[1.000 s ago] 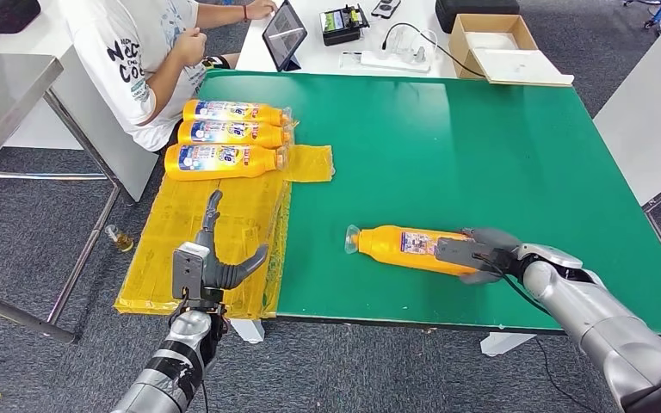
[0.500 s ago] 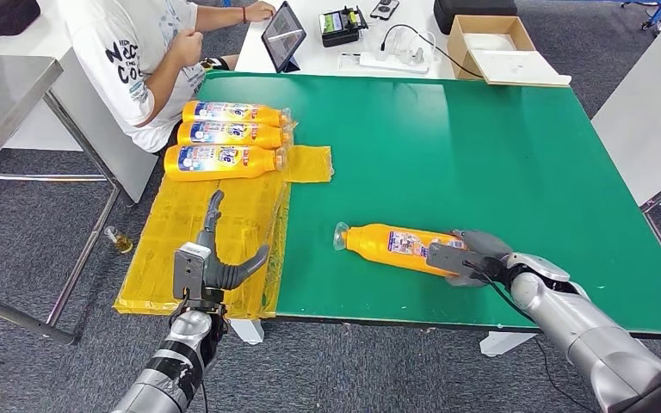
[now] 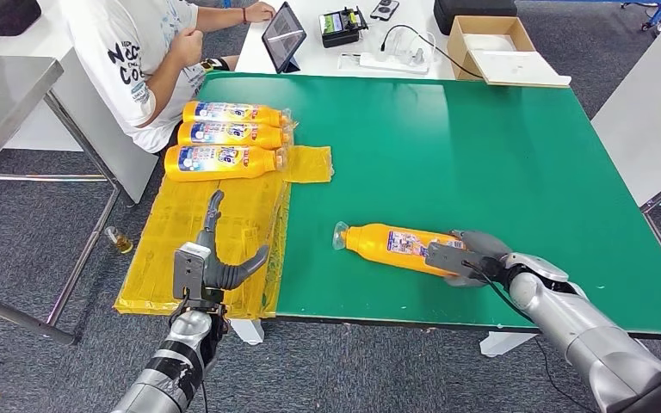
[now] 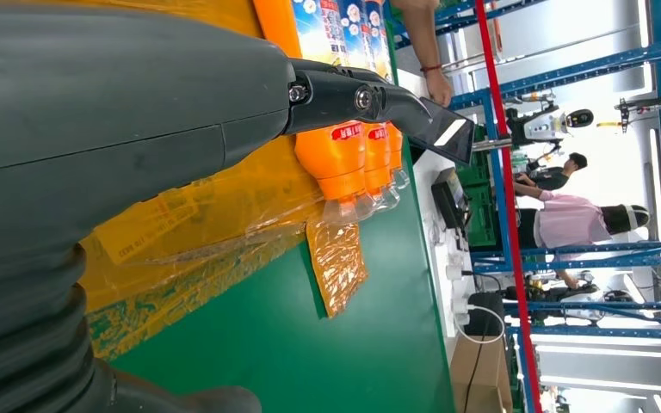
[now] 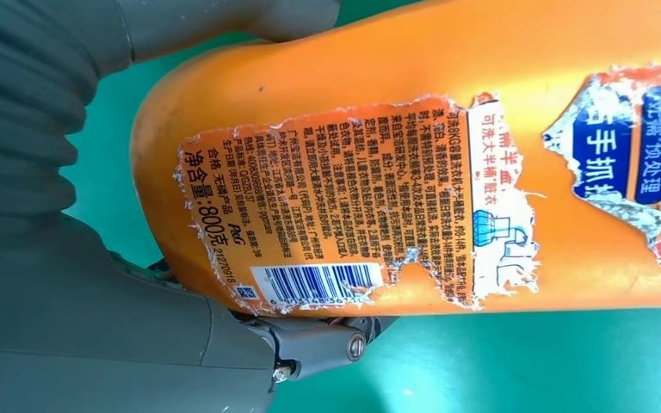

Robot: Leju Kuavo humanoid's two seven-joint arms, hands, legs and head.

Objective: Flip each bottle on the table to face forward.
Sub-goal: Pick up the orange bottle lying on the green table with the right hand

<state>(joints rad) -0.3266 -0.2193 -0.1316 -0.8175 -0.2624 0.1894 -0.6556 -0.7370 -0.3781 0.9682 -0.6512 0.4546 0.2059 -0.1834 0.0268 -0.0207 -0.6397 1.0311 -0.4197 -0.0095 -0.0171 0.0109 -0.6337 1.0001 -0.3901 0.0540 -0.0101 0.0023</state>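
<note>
We've got the right robot hand [image 3: 467, 258] wrapped round the base of the lone orange bottle [image 3: 389, 243], its long axis running leftward across the green surface [image 3: 447, 138], cap toward the open, empty left robot hand [image 3: 213, 262]

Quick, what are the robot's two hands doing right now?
Left hand: open, fingers apart, holding nothing, over the yellow plastic sheet.
Right hand: gripping the base end of the orange bottle lying on the green table.
</note>
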